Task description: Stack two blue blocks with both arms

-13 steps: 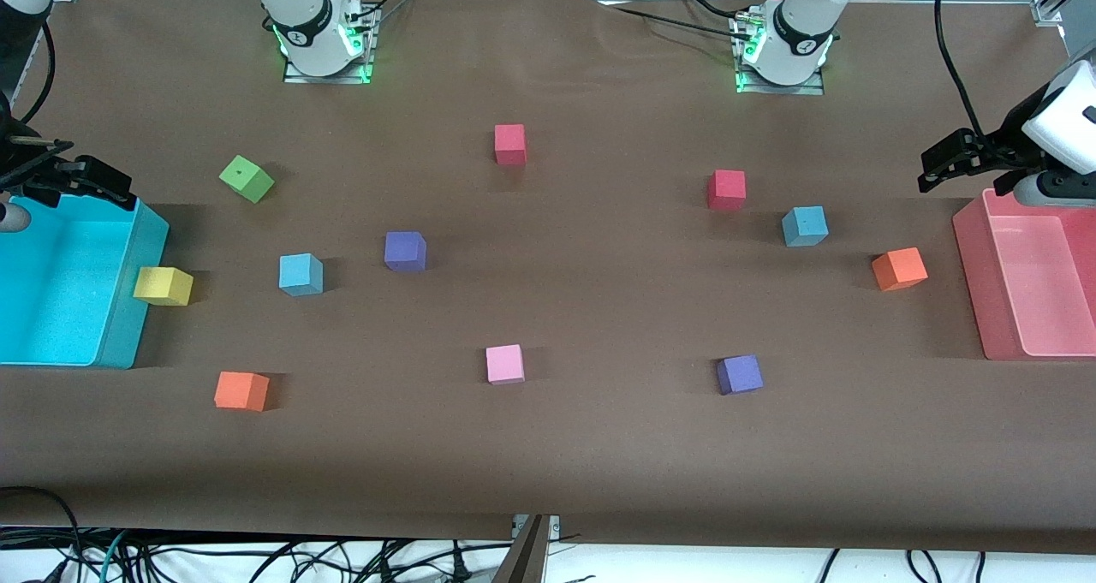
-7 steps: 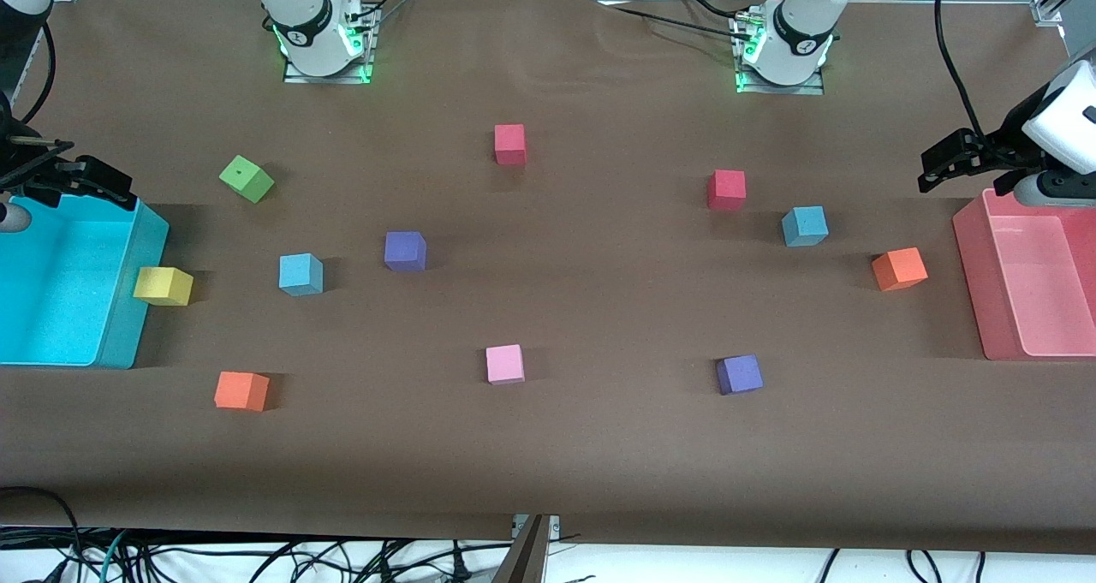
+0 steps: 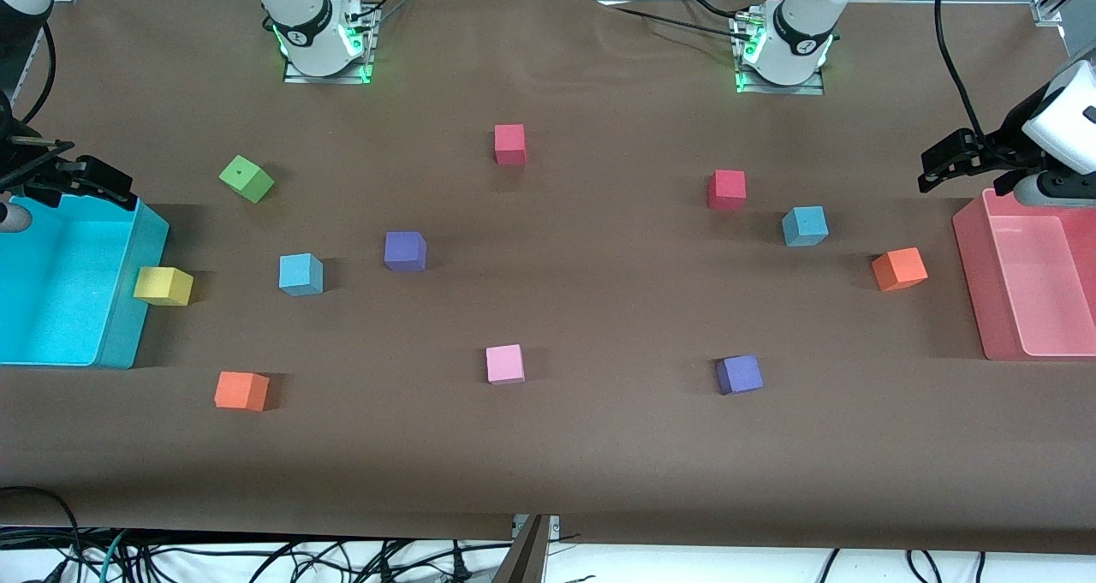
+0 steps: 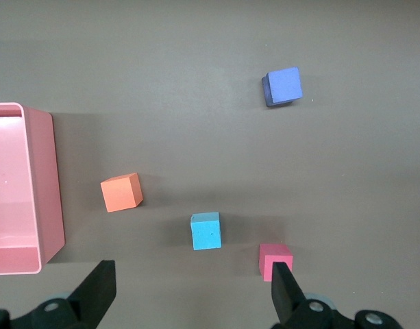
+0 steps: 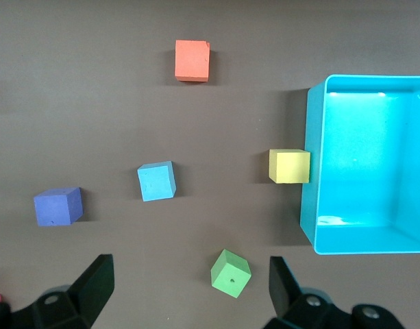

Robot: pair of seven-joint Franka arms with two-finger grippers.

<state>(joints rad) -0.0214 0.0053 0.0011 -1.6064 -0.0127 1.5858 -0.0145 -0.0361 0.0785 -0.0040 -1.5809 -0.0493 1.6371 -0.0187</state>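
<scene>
On surface, both blue blocks lie apart, unstacked — one (image 3: pixel 300 274) toward right arm's end, other (image 3: pixel 805 226) toward left arm's. Left gripper (image 3: pixel 940 165) high up beside pink bin (image 3: pixel 970 292), right gripper (image 3: pixel 81 181) high up beside cyan bin (image 3: pixel 141 292) — fingers apart, empty. All left to do.

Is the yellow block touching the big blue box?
Touching. The right wrist view shows the yellow block flush against the blue box's outer wall, no gap between them.
</scene>
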